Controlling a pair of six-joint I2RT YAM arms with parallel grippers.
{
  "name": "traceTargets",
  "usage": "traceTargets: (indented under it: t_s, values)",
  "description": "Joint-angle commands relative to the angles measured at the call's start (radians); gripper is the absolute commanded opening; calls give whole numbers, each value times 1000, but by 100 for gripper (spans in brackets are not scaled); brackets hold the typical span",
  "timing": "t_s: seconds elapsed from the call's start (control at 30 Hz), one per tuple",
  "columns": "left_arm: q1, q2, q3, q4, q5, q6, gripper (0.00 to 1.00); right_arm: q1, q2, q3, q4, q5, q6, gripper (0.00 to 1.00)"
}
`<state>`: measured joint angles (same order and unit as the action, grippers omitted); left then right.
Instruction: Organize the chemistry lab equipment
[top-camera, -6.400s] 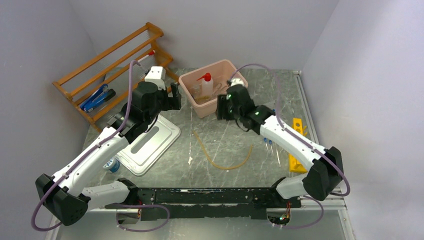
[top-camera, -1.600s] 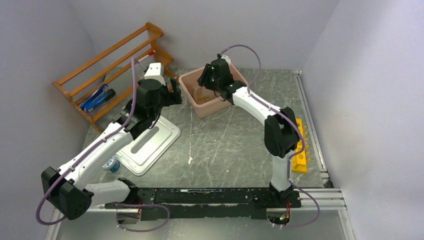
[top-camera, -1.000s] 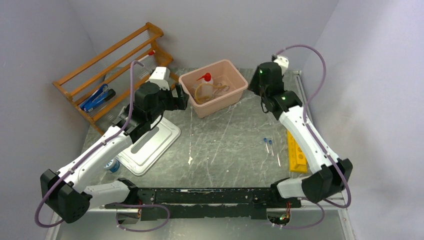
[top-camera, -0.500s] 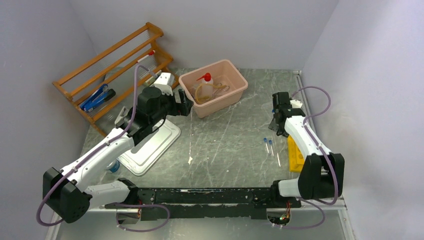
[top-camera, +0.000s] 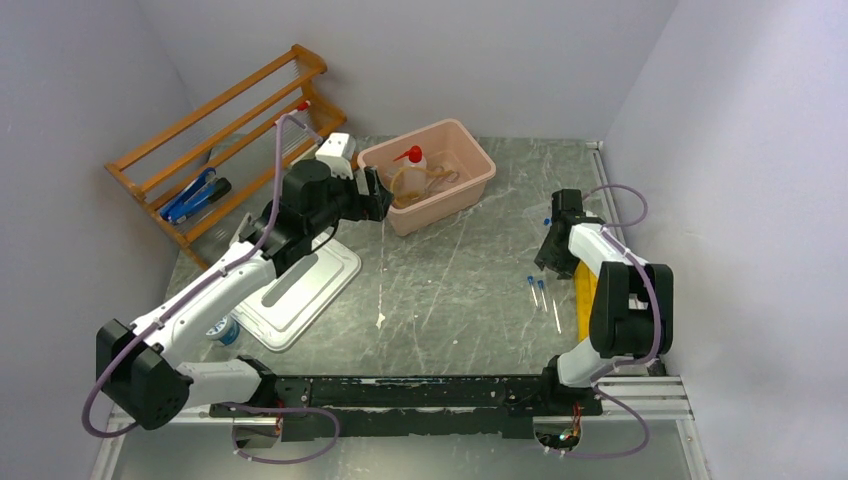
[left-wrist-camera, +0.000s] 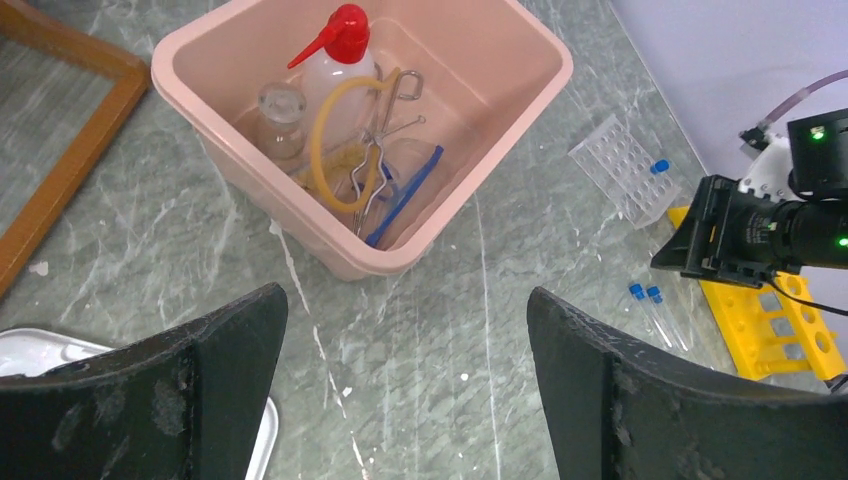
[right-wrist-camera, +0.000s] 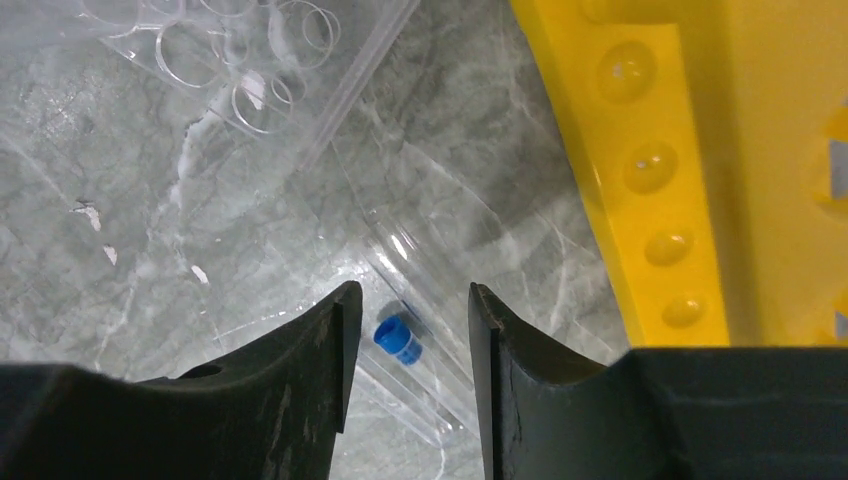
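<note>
The pink tub (top-camera: 478, 160) holds the white red-capped squeeze bottle (left-wrist-camera: 335, 60), tan tubing (left-wrist-camera: 328, 140), metal tongs (left-wrist-camera: 385, 130) and blue-framed goggles (left-wrist-camera: 410, 190). My left gripper (left-wrist-camera: 405, 300) is wide open and empty, hovering by the tub's near-left corner (top-camera: 378, 195). My right gripper (top-camera: 548, 265) is low at the table beside the yellow tube rack (top-camera: 585, 300). In the right wrist view it (right-wrist-camera: 413, 292) is open, and its fingers straddle a blue-capped tube (right-wrist-camera: 397, 340) without touching it. Two more tubes (top-camera: 536, 288) lie left of the rack.
A clear plastic well tray (left-wrist-camera: 625, 180) lies beyond the right gripper and shows in the right wrist view (right-wrist-camera: 250, 60). The white lid (top-camera: 300, 280) lies under the left arm. The orange wooden shelf (top-camera: 230, 110) stands at the back left. A small blue-and-white container (top-camera: 222, 328) sits near the left arm.
The tubing that lay on the table is now in the tub. My right arm swung from the tub to the right and came down by the yellow rack. My left gripper moved right toward the tub.
</note>
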<state>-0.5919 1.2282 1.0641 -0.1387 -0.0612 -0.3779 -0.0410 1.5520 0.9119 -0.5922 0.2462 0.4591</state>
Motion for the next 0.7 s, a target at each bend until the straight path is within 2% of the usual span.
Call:
traceTargets:
  t_s: [0.0, 0.27, 0.43, 0.57, 0.67]
  values:
    - [6, 31, 59, -5, 49, 18, 93, -15, 49, -14, 47, -72, -15, 46]
    - [6, 31, 106, -44, 48, 45, 93, -25, 87, 0, 73, -16, -40, 43]
    - [5, 16, 109, -65, 36, 58, 93, -30, 125, 14, 87, -53, -118, 41]
    - [5, 1, 119, -89, 27, 72, 93, -30, 132, 10, 112, -148, -145, 34]
    - [5, -28, 129, -133, 11, 91, 93, -30, 124, 4, 123, -145, -133, 29]
